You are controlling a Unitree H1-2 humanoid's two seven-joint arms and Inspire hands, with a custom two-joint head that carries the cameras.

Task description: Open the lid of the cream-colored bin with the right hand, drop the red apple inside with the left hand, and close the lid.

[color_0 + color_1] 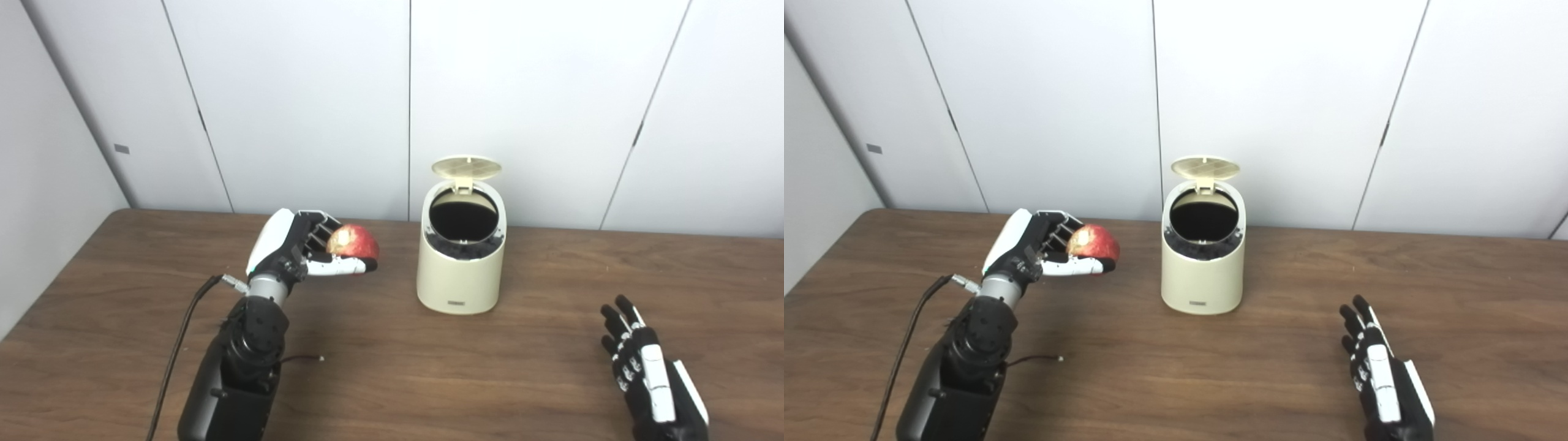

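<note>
Cream-colored bin point(460, 269): upright on the brown wood-grain counter point(392, 380), near its far edge, in front of the white panelled wall point(306, 92). Dark interior exposed through the round mouth.

Lid point(466, 168): raised on the hinge at the bin's back rim, standing up so its ribbed underside faces the cameras.

Red apple point(353, 241): held off the counter, left of the bin and at about the height of its upper half, clear of the bin's wall. Red skin with a pale patch.

Left hand point(301, 248): closed around the apple, fingers behind it and thumb beneath.

Right hand point(1381, 375): right of the bin and nearer the cameras, well apart from it; holding nothing, fingers extended and pointing away, thumb side upward.

Black cable point(177, 349): runs along the left arm, left of the bin.
</note>
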